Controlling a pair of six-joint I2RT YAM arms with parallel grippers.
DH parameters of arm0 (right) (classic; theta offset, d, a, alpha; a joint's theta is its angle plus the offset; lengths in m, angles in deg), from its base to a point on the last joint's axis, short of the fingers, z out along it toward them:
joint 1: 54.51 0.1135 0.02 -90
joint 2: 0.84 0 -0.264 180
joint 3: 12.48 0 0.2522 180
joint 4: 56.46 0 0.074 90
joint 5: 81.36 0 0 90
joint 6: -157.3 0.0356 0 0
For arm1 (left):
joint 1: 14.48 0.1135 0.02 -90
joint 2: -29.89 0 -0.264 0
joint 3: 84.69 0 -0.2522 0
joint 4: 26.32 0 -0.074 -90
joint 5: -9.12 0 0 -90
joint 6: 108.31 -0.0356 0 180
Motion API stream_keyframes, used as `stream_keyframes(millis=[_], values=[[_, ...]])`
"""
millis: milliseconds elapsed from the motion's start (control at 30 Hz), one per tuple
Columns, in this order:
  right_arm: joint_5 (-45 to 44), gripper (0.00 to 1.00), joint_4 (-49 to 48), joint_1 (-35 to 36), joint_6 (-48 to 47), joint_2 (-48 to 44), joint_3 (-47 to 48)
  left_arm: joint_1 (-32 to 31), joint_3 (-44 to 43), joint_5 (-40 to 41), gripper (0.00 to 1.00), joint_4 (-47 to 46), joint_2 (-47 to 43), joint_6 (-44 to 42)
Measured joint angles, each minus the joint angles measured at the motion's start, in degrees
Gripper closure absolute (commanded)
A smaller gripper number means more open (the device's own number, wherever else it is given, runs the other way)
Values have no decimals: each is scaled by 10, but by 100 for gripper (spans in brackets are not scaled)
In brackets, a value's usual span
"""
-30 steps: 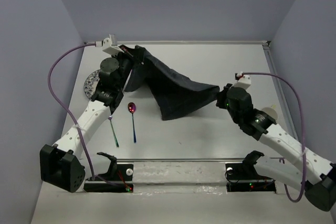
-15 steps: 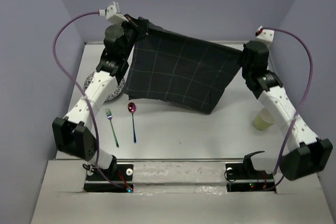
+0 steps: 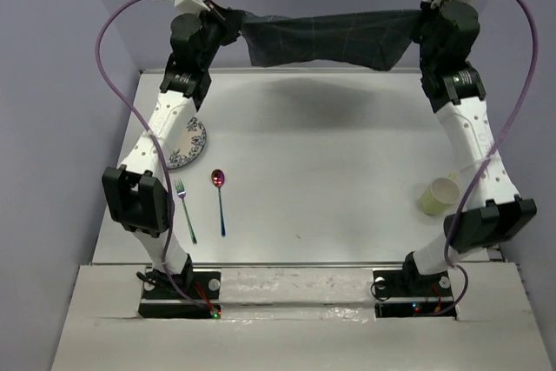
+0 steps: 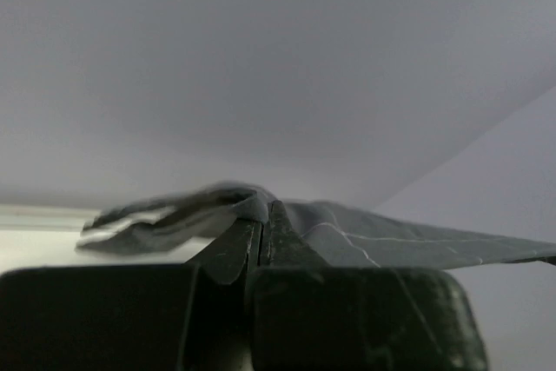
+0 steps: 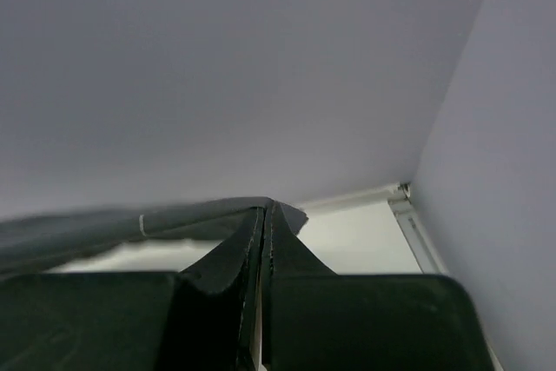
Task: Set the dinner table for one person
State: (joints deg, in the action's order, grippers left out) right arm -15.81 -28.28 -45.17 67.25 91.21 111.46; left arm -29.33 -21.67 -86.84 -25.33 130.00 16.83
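Top external view has the left gripper (image 3: 236, 23) and right gripper (image 3: 418, 28) each pinched tight on a corner of the plaid placemat (image 3: 330, 36), stretched aloft over the far edge of the dinner table (image 3: 330, 154), so laying it and arranging the plate (image 3: 193, 141), fork (image 3: 185, 212), spoon (image 3: 221, 202) and cup (image 3: 439, 195) seem left to do.

The left gripper (image 4: 265, 213) fills the bottom of the view, its 2 dark fingers (image 4: 228, 254) pressed together with no gap, pinching a dark cloth (image 4: 391, 239) at their tips. To the right of the fingers the cloth runs out taut, crossed by thin pale lines; to their left it bunches in blurred folds. Below those folds shows a pale strip of the surface (image 4: 39, 248). Above the fingers rises a plain grey wall (image 4: 261, 58).
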Motion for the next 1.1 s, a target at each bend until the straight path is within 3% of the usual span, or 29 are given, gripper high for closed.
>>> stream_keyframes(millis=[167,300,400,467,500,533,600,633,800,900,1000,1100], values=[[57,100,-63,0,41,-188,-303,0,233,-16,100,-106,-104,36],[100,100,-95,-3,108,-265,-540,3,498,-20,99,-244,-173,81],[139,100,-85,-4,159,-256,-683,4,650,-21,90,-285,-177,109],[163,100,-68,-4,185,-260,-748,1,733,-21,79,-310,-178,120],[169,98,-65,-4,193,-266,-764,-3,766,-20,72,-316,-180,123],[184,95,-63,-4,207,-282,-784,-8,794,-20,57,-324,-183,127],[213,89,-54,-4,228,-322,-805,-12,843,-19,48,-347,-204,132],[222,82,-54,-5,234,-340,-806,-12,860,-19,47,-356,-219,138],[237,52,-28,-5,251,-376,-777,-12,918,-15,47,-386,-328,151],[236,50,1,-7,255,-406,-777,-24,924,-11,45,-380,-411,154],[245,50,26,-7,258,-448,-776,-43,924,-2,57,-359,-475,151],[263,49,45,-7,259,-469,-771,-54,924,9,61,-327,-534,146]])
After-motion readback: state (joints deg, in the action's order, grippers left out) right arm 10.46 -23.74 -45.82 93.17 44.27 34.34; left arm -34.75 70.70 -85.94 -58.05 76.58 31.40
